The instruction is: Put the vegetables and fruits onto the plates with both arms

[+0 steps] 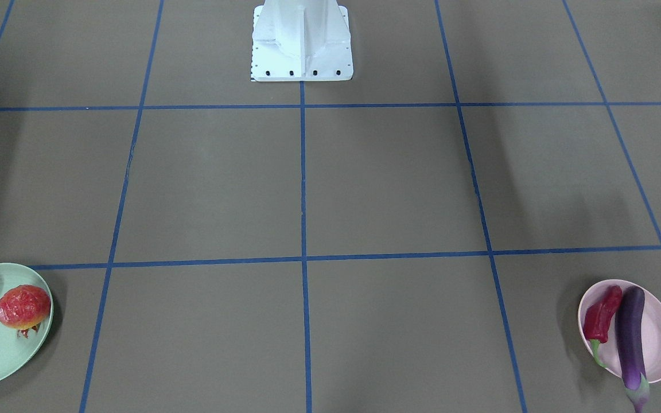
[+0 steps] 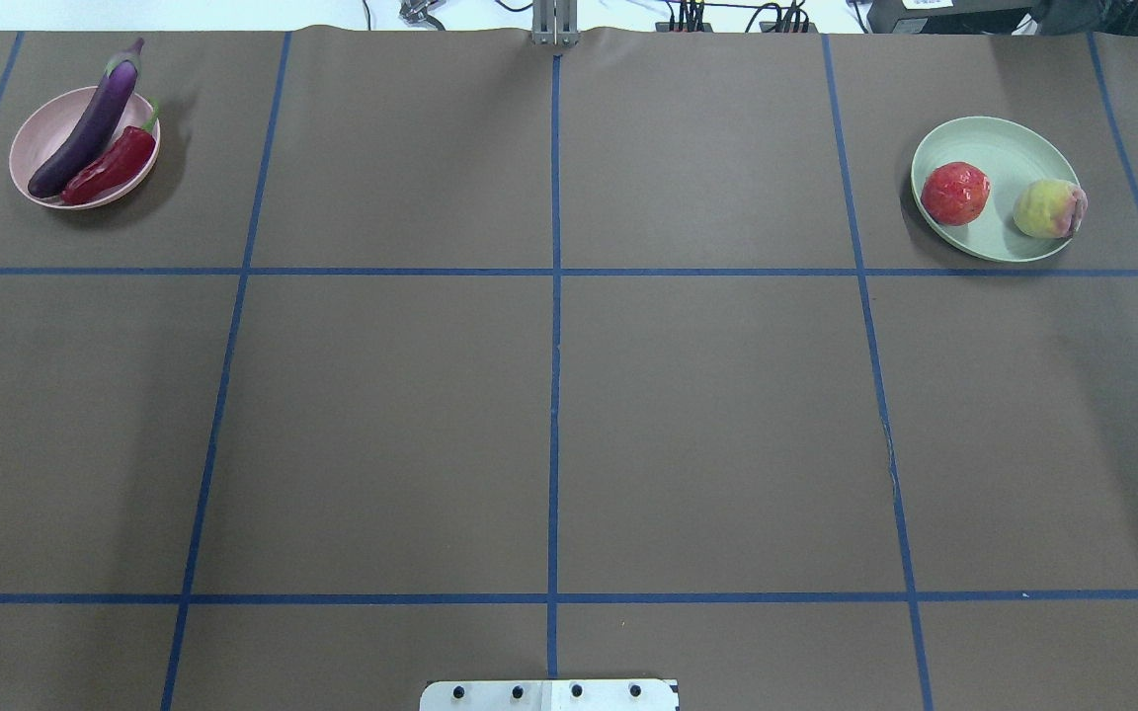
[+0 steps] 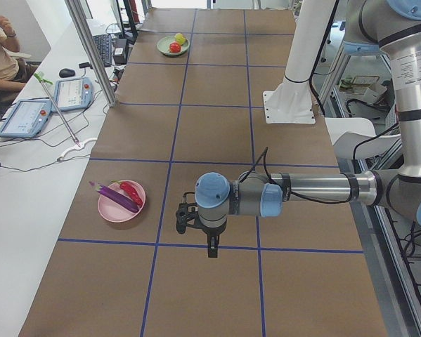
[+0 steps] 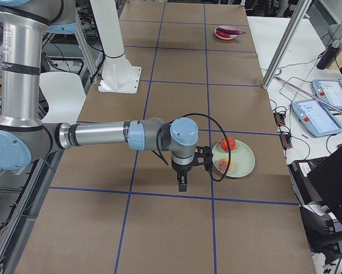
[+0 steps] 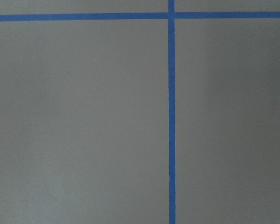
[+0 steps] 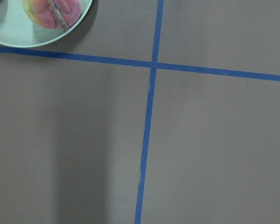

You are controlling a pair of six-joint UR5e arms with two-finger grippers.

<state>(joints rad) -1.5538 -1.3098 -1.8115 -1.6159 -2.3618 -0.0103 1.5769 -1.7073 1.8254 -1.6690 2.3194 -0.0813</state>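
Eggplant (image 2: 85,128), long and glossy purple, lies across the pale pink plate (image 2: 36,138), and its capped end juts past the far rim. The red chili pepper (image 2: 110,168) lies alongside, touching it. This plate sits at the far left corner of the brown table (image 2: 569,415), as the robot faces it.

At the far right corner is the mint green plate (image 2: 999,148). It holds the red-orange pomegranate-like fruit (image 2: 954,193) and the yellow-green peach (image 2: 1048,207), which sit side by side with a small gap between them.

The left arm (image 3: 301,189) reaches out level above the table. The left gripper (image 3: 211,251) points down near the pink plate, clear of it. The right arm (image 4: 102,135) is stretched out the same way, and the right gripper (image 4: 182,185) hangs near the green plate.

Both grippers appear only in the side views, so it is not possible to tell whether their fingers are spread or pressed together.

Blue tape lines (image 2: 554,395) divide the table into squares. The white base mount (image 1: 302,40) stands at the robot's edge of the table.
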